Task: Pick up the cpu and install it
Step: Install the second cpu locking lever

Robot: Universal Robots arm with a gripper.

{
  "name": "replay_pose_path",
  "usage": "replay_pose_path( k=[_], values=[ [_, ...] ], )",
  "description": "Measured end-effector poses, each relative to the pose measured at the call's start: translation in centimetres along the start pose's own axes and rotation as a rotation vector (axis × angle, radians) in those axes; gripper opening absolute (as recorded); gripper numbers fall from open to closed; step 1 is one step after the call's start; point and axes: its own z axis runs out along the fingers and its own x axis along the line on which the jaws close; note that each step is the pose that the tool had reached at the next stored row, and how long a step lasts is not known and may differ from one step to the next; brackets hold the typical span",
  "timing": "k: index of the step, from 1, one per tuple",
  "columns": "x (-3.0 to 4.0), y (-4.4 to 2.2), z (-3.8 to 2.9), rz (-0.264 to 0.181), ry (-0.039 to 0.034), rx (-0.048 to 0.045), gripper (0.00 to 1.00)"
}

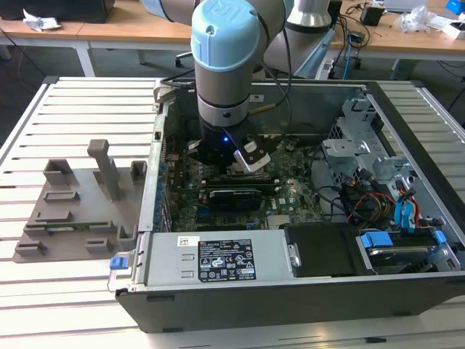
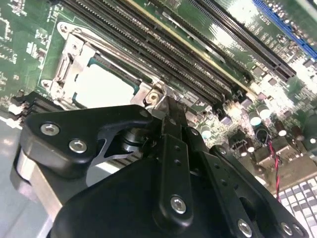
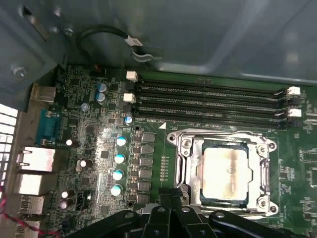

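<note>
The cpu [image 3: 225, 171] lies flat in the motherboard's socket, its pale silvery top showing inside the metal socket frame [image 3: 185, 163]. In the second wrist view the cpu [image 2: 104, 88] sits just beyond my black fingertips [image 2: 163, 106]. My gripper [image 3: 172, 197] is shut, with nothing between its fingers. Its tips sit at the socket's edge, beside the frame and not on the chip. In the exterior view the gripper [image 1: 224, 161] reaches down into the open computer case [image 1: 290, 291], over the motherboard [image 1: 240, 196].
Long black memory slots [image 3: 208, 96] run beside the socket. A power supply [image 1: 218, 258] fills the case's front. A drive cage [image 1: 363, 149] and cables [image 1: 378, 203] are on the exterior view's right. A grey fixture plate [image 1: 80, 203] lies on the slatted table at its left.
</note>
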Motion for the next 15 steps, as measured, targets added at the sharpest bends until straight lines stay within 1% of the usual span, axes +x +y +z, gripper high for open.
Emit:
replay_pose_path(
  k=[1,2,3,5,6,8,9,10,11,12,14,15],
  values=[
    [-0.02,0.08,-0.05,0.0,0.0005,0.0058,0.11],
    [-0.06,0.19,-0.07,0.0,0.0011,0.0142,0.11],
    [-0.2,0.43,-0.05,-0.001,0.0027,0.0297,0.11],
    [-0.4,0.64,-0.01,-0.001,0.0057,0.0462,0.11],
    [-0.63,0.85,0.04,-0.002,0.0091,0.0637,0.11],
    [-0.92,1.08,0.09,-0.002,0.0131,0.0862,0.11],
    [-1.36,1.41,0.18,-0.002,0.0183,0.1162,0.11],
    [-1.67,1.67,0.23,-0.003,0.022,0.136,0.11],
    [-1.94,1.93,0.3,-0.003,0.0254,0.1527,0.11],
    [-2.17,2.16,0.34,-0.003,0.0284,0.1674,0.11],
    [-2.7,2.88,0.49,-0.004,0.0359,0.2046,0.11],
    [-2.87,3.13,0.55,-0.004,0.0381,0.2159,0.11]
  ],
)
